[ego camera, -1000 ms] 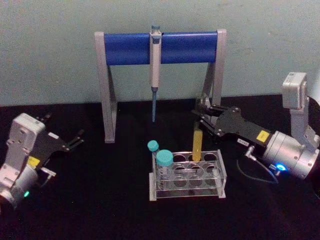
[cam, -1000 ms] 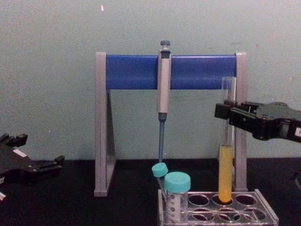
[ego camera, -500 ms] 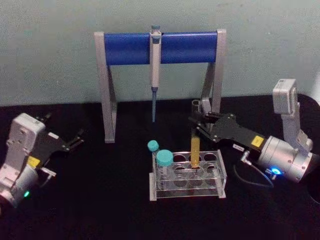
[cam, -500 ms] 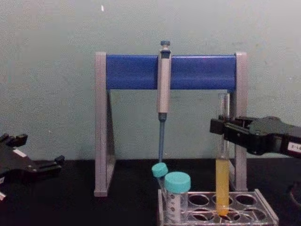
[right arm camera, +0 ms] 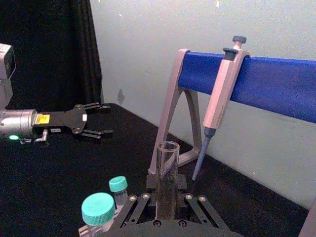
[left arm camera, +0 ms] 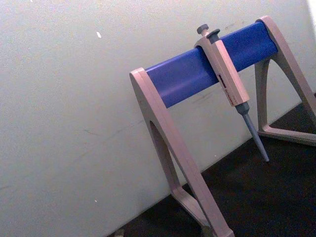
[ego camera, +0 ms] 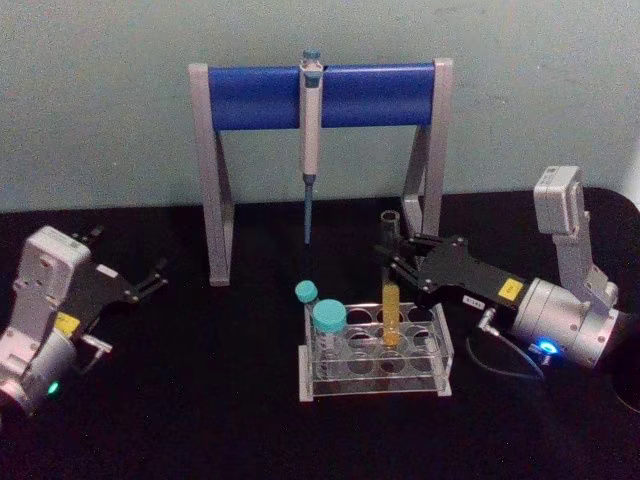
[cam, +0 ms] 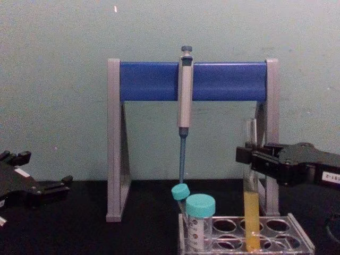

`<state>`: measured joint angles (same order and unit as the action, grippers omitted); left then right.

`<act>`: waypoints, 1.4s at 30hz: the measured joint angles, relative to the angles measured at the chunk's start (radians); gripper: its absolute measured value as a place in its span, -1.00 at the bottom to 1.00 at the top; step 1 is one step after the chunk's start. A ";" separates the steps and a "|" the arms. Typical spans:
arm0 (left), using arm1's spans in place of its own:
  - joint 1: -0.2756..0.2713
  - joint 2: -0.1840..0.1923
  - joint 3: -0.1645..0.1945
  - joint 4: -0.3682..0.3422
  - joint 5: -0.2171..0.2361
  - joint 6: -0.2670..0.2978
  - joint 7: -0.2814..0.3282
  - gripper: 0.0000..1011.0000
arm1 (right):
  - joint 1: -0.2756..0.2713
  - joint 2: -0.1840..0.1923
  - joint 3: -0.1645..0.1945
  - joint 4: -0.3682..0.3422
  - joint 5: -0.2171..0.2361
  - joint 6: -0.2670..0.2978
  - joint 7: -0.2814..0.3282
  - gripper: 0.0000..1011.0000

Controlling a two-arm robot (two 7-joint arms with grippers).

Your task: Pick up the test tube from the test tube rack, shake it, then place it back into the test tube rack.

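Gripping test tube [ego camera: 391,308]: right end effector [ego camera: 392,255] | vertical, mouth up, in rack [ego camera: 375,386] | left end effector [ego camera: 128,254] released

Laboratory, pipette [ego camera: 311,120] on stand [ego camera: 250,97], test tube rack [ego camera: 400,380], capped tubes [ego camera: 329,318]

In your head view the test tube rack [ego camera: 372,386] sits at lower centre, with the test tube [ego camera: 390,310] standing in it, right of two capped tubes [ego camera: 328,322]. The pipette stand [ego camera: 320,95] rises behind. The right gripper [ego camera: 398,252] is at mid-right and the left gripper [ego camera: 155,278] at far left.
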<state>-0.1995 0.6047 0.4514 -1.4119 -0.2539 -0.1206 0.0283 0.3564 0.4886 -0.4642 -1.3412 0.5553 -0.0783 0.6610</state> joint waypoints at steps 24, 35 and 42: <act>0.000 0.000 0.000 0.000 0.000 0.000 0.000 0.98 | 0.014 -0.006 -0.019 0.025 -0.011 0.031 0.008 -0.54; 0.000 0.000 0.000 0.000 0.000 0.000 0.000 0.98 | 0.017 -0.004 -0.021 0.025 -0.012 0.049 0.000 -0.54; 0.000 0.000 0.000 0.000 0.000 0.000 0.000 0.98 | 0.017 -0.004 -0.021 0.024 -0.013 0.049 0.000 -0.54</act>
<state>-0.1996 0.6047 0.4514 -1.4120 -0.2539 -0.1206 0.0283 0.3730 0.4844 -0.4856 -1.3167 0.5428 -0.0298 0.6606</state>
